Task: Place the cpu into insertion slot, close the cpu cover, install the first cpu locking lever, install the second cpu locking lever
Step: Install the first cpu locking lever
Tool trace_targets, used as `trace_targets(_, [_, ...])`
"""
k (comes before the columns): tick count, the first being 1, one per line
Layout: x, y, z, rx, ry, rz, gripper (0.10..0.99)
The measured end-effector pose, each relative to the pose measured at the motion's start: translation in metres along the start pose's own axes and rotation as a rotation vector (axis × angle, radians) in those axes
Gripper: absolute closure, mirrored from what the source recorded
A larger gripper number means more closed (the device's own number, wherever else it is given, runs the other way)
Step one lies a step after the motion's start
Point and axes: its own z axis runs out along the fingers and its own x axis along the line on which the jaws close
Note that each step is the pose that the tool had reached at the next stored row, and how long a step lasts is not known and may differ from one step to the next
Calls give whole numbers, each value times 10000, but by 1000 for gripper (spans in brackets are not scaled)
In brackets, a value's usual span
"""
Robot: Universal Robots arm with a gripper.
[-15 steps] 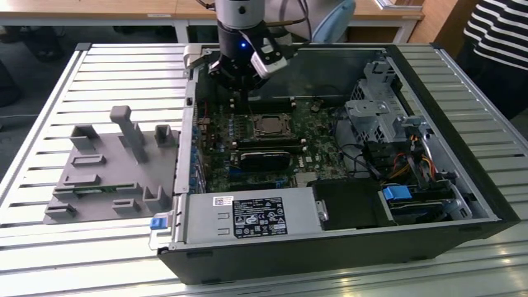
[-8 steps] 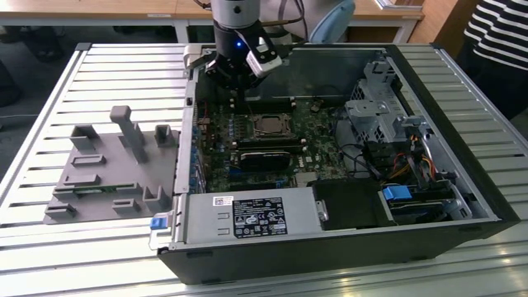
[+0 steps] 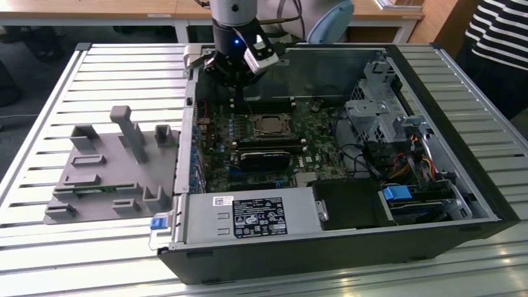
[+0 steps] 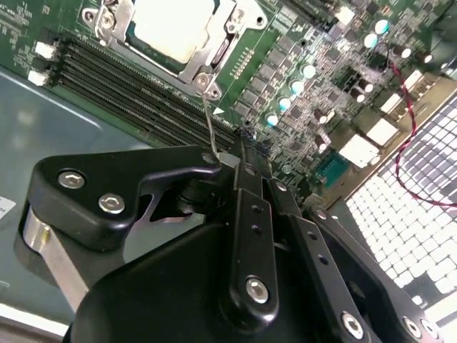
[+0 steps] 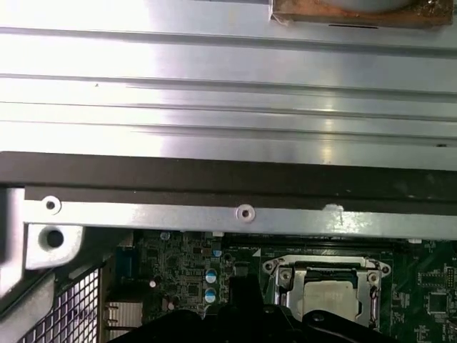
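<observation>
- The cpu [image 4: 171,25] lies flat in the insertion slot [image 5: 325,271] on the green board [image 4: 321,43]. Its shiny grey top faces up.
- The cpu cover [image 4: 214,50] is down. Its thin metal frame goes all around the chip, and the chip shows through the big window. You can see this in both wrist views.
- In the second wrist view, a thin wire locking lever [image 4: 208,118] rises from the corner of the cover, up off the board.
- The top end of that wire runs in between the tips of the black gripper [image 4: 232,158]. The two fingers are pinched together on the wire.
- Long black memory slots [image 4: 121,78] lie just beside the cover.
- In the exterior view, the gripper [image 3: 237,83] hangs over the far end of the open computer case [image 3: 462,179], above the chip.
- The case lies on a table of metal slats [image 3: 49,260].
- A grey holder tray [image 3: 107,167] sits on the table, on the exterior view's left of the case.
- A person in a striped top [image 3: 503,31] stands at the far right corner of the exterior view.
</observation>
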Motion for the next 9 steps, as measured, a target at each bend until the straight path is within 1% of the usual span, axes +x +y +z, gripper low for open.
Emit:
trace_targets(4, [-9,4,5,2,3,-2,980])
trace_targets(9, [-93,2,9,0,0,1,980])
